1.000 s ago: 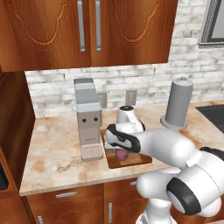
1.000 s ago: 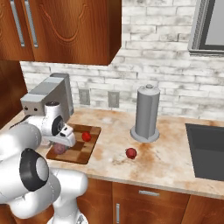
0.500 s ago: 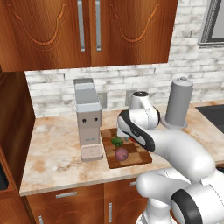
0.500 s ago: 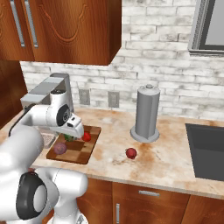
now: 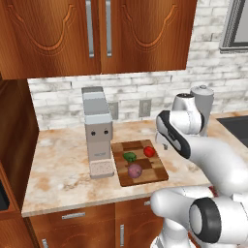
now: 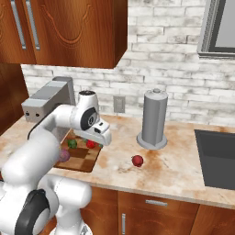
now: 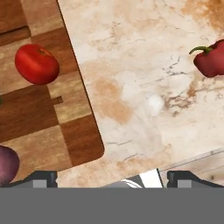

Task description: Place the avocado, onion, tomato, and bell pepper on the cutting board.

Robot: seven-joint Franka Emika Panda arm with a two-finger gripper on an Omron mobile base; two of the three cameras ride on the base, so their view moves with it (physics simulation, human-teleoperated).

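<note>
The checkered cutting board (image 5: 154,170) (image 6: 85,159) (image 7: 41,111) carries three items. They are the dark-green avocado (image 5: 129,156) (image 6: 72,143), the red tomato (image 5: 149,151) (image 6: 91,144) (image 7: 37,64) and the purplish onion (image 5: 135,170) (image 6: 64,155) (image 7: 6,165). The red bell pepper (image 6: 137,160) (image 7: 212,58) lies on the bare countertop to the board's right. My gripper (image 5: 161,141) (image 6: 103,139) (image 7: 111,179) hangs open above the counter just past the board's right edge, with nothing between its fingers.
A grey box-shaped appliance (image 5: 97,131) (image 6: 48,101) stands against the board's left side. A tall grey cylinder (image 5: 202,104) (image 6: 153,119) stands behind the pepper near the wall. A sink (image 6: 215,156) is sunk into the counter at far right.
The gripper let the onion go on the board, rose, and swung right from over the board to the counter beside it. The onion stays on the board.
</note>
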